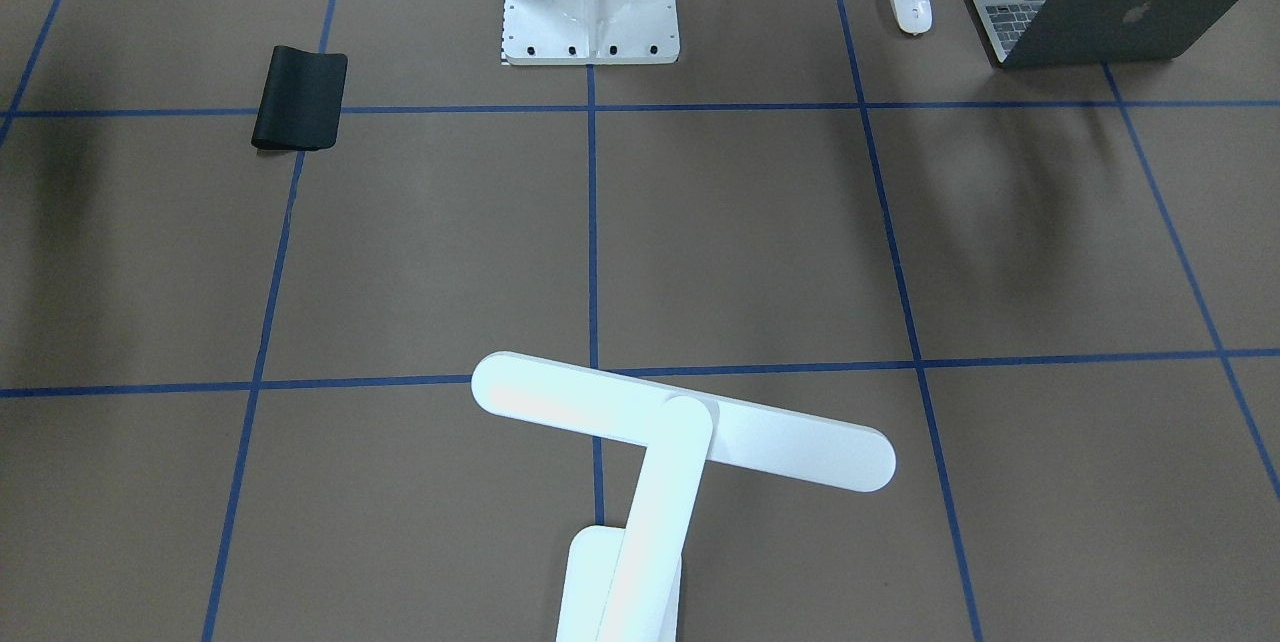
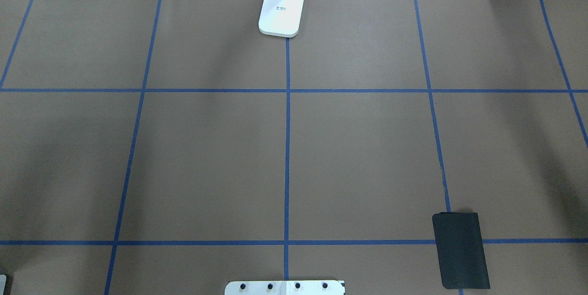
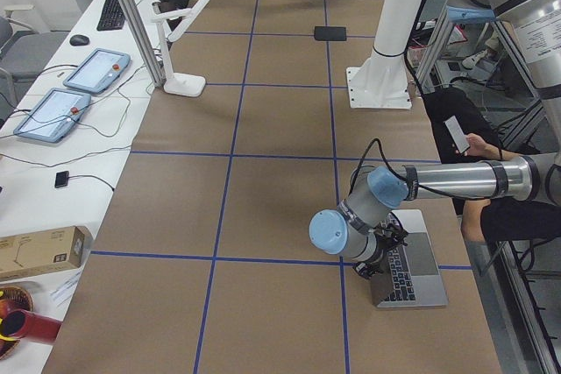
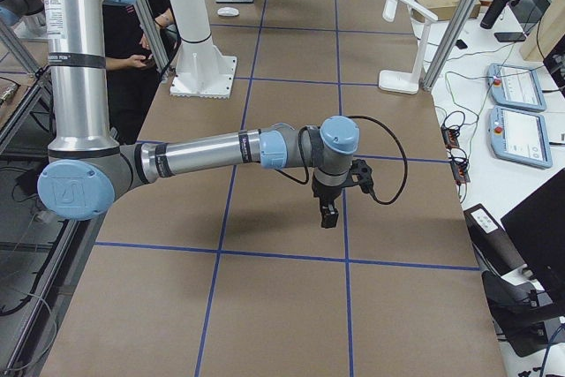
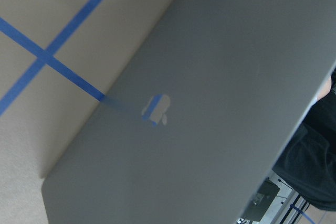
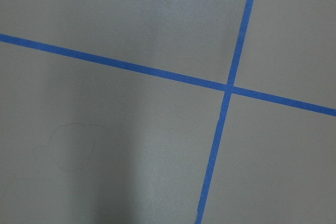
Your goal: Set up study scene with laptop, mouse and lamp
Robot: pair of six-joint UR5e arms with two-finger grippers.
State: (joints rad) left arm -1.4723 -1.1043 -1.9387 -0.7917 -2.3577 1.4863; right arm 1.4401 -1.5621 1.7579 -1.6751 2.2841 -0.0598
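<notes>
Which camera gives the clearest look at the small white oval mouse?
The front-facing view: the small white oval mouse lies unobstructed beside the open dark-grey laptop. The right-side view shows it tiny and distant; the others miss it.

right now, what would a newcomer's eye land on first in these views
The white lamp looms largest, its long bar head stretching across the bottom centre of the front-facing view. Next is the half-open laptop in that view's top right corner, with the small white mouse lying beside it, not touching.
</notes>
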